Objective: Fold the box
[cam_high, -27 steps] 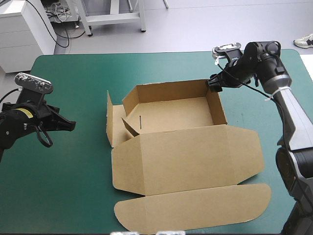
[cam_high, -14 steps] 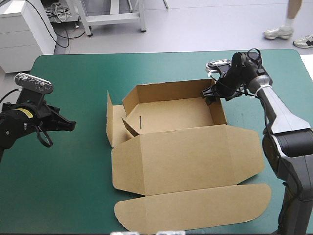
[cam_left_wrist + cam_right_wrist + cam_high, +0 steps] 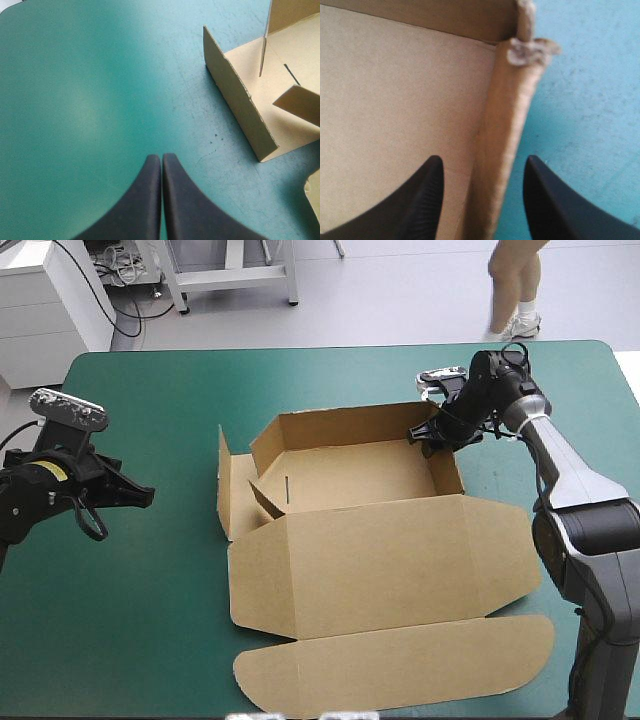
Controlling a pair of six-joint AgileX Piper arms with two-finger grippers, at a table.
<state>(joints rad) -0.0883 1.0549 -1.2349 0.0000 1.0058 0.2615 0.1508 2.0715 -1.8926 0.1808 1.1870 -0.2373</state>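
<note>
Quick status on our box fold: we'd call it roughly halfway. The brown box [image 3: 370, 540] sits in the middle of the frame on the bench [image 3: 150, 620]. It's already tray-shaped at the upper part, and the lid [image 3: 390, 565] lies flat toward the bottom of the frame, with its long tuck flap [image 3: 400, 665] spread out below that.

What looks done is the far wall, which is up, and the right wall [image 3: 447, 465], which stands and looks doubled over. In the right wrist view the right wall [image 3: 502, 150] reads as a thick, folded edge with a scuffed corner. What looks left is the left side. The outer panel [image 3: 224, 480] stands splayed out and a small inner flap [image 3: 268, 498] is leaning loose, so that wall doesn't look tucked yet.

Our right end effector [image 3: 428, 436] is at the tray's upper right corner. Its fingers [image 3: 422, 200] are spread apart and straddle the right wall, one inside the tray and one outside over the teal-green cover, not clamped on anything. We'd guess it's about to grip that wall.

The left end effector [image 3: 140, 496] is at mid-left of the frame, well apart from the box. Its fingers [image 3: 150, 200] are pressed together over bare cover, and the splayed panel [image 3: 240, 105] sits ahead of it and off to one side.
</note>
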